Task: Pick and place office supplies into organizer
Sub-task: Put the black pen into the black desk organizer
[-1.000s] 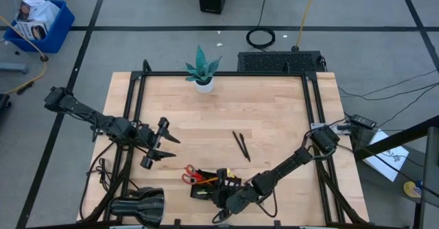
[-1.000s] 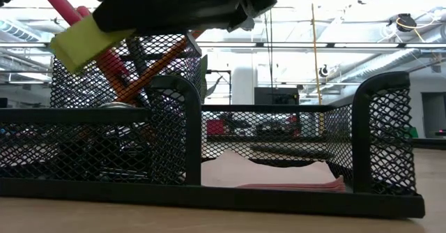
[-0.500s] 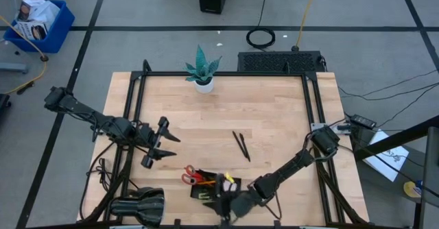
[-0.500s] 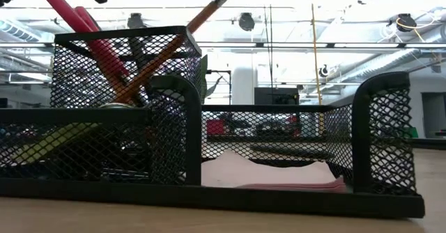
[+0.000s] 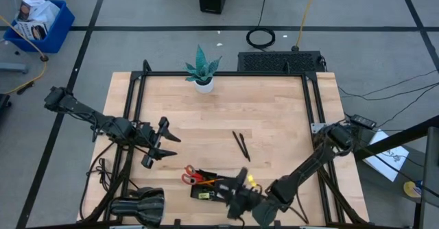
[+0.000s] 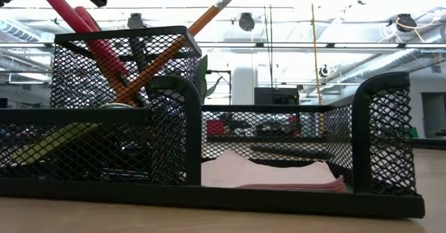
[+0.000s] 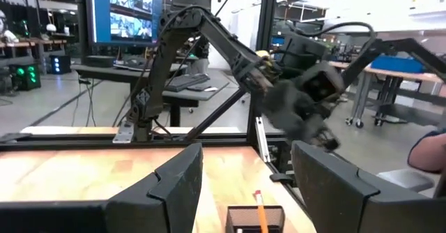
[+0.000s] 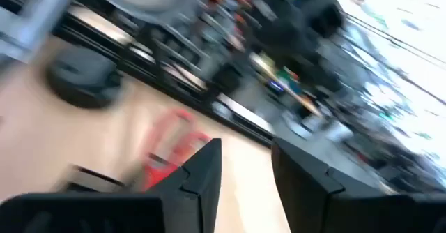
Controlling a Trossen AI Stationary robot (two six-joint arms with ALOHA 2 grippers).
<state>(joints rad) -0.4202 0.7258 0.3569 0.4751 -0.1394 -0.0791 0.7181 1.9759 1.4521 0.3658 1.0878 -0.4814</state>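
The black mesh organizer (image 5: 208, 190) (image 6: 268, 109) stands near the table's front edge. In its tall cup lean the red-handled scissors (image 6: 70, 13) (image 5: 188, 175) and an orange pencil (image 6: 178, 41). A pink note pad (image 6: 279, 178) lies flat in the right compartment. A yellow piece (image 6: 49, 144) lies in the low left one. Two black pens (image 5: 241, 145) lie on the table beyond it. My right gripper (image 5: 237, 191) (image 8: 244, 170) hangs open and empty above the organizer's right part. My left gripper (image 5: 169, 138) (image 7: 247, 191) waits open in the air to the left.
A potted teal plant (image 5: 203, 70) stands at the table's far edge. A black rounded lamp-like body (image 5: 138, 206) sits at the near left corner. Bare wood lies between the pens and the plant. A black frame runs along the table's edges.
My right gripper has let go of the yellow piece, which has dropped into the organizer's low left compartment. The gripper has then risen and rolled its wrist, still over the organizer.
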